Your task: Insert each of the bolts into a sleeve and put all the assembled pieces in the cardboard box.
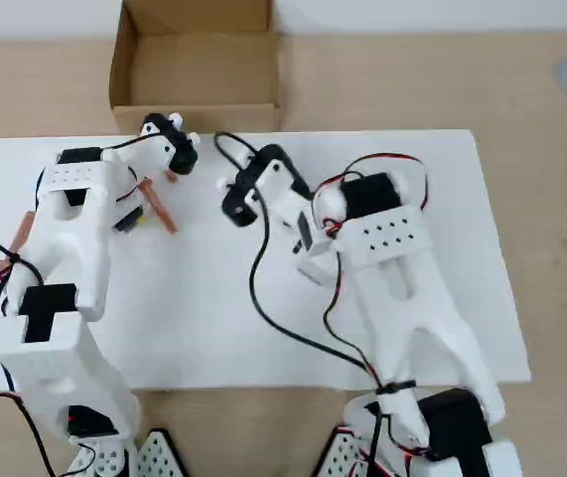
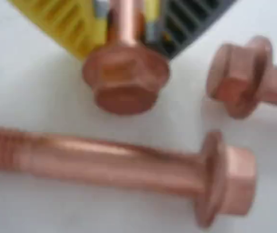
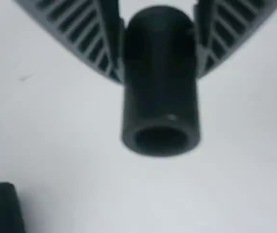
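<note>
- a wooden counter point(image 1: 546, 199) is covered in the middle by a white sheet point(image 1: 213, 328), and both arms are set over the sheet.
- a copper bolt point(image 2: 126, 80) is held by its shank in the left tool point(image 2: 126, 26), which is closed on it; the flanged head is turned toward the wrist camera.
- a long bolt point(image 2: 119, 162) is laid on its side on the sheet just beside the held one, and a third bolt point(image 2: 245, 77) is seen near both.
- a black sleeve point(image 3: 160, 92) is clamped in the right tool point(image 3: 158, 68), with its open end turned toward the camera.
- a second sleeve point(image 3: 0, 208) is seen on the sheet, apart from the held one.
- the cardboard box point(image 1: 121, 75) is stood open on the counter, just past the sheet's far edge.
</note>
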You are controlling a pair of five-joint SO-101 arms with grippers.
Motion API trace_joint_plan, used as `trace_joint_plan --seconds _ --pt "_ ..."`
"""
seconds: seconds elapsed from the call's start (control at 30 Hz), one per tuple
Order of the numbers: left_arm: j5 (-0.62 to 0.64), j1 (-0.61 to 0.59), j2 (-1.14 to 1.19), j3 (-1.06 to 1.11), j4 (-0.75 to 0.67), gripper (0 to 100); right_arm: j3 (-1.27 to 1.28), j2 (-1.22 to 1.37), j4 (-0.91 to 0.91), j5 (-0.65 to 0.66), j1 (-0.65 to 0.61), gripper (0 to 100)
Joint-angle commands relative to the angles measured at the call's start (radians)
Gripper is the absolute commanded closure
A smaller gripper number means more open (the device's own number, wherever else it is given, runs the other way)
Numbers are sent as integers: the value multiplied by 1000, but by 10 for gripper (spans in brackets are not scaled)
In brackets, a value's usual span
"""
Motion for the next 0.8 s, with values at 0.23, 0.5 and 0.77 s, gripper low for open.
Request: trace_joint_plan --seconds 0.23,0.5,0.77 --pt "209 3 -186 -51 -25 987 -27 -45 6 -18 -15 988" --pt "423 3 -440 -31 21 987 -90 -45 9 -18 -24 988" --pt "1014 -32 -636 -31 184 988 -248 -93 -48 -173 -81 988"
